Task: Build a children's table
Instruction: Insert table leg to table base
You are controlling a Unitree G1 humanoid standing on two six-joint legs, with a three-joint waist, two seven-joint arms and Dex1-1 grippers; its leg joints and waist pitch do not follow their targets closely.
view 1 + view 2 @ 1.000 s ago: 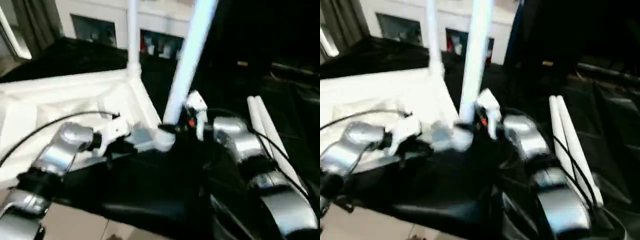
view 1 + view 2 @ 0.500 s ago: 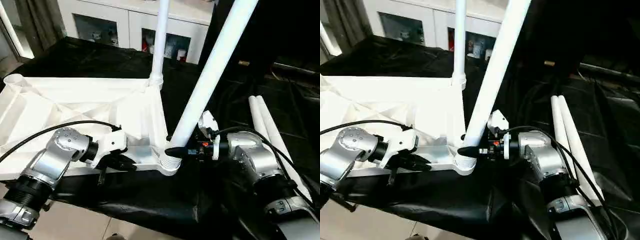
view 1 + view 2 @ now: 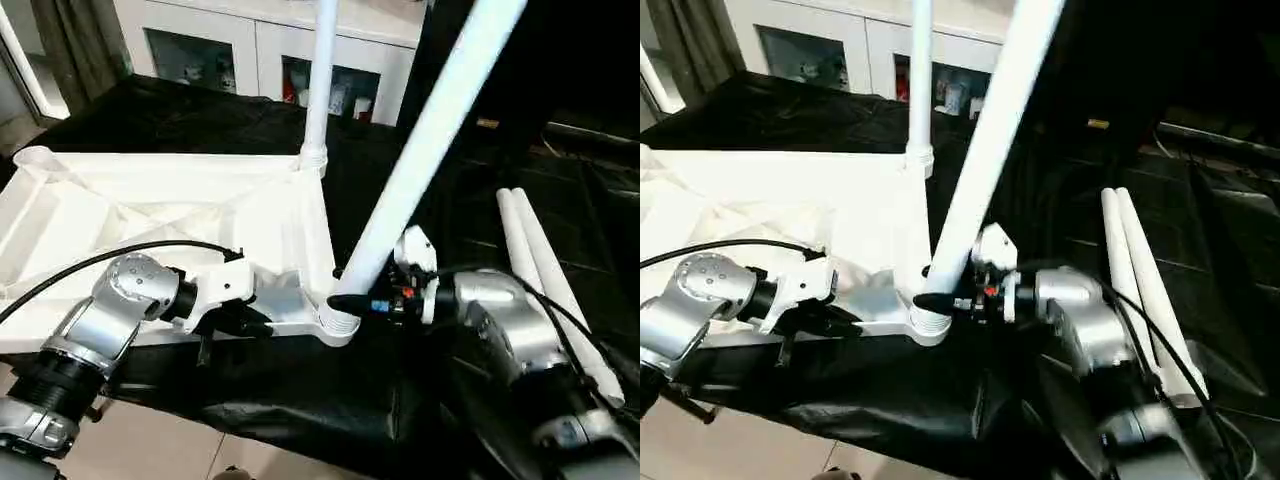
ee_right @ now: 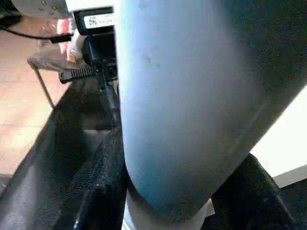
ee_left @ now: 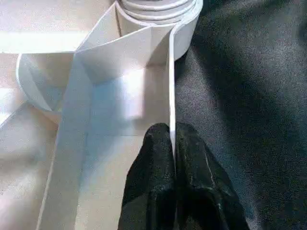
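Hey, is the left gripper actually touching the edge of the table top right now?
Touching. In the left wrist view the left gripper has its two black fingers closed on either side of the table top's thin upright edge wall, with no gap visible.

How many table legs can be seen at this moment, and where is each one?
4. One leg stands upright in the tabletop's far corner socket. One leg leans in the near corner socket, gripped by the right gripper. Two loose legs lie side by side on the black cloth.
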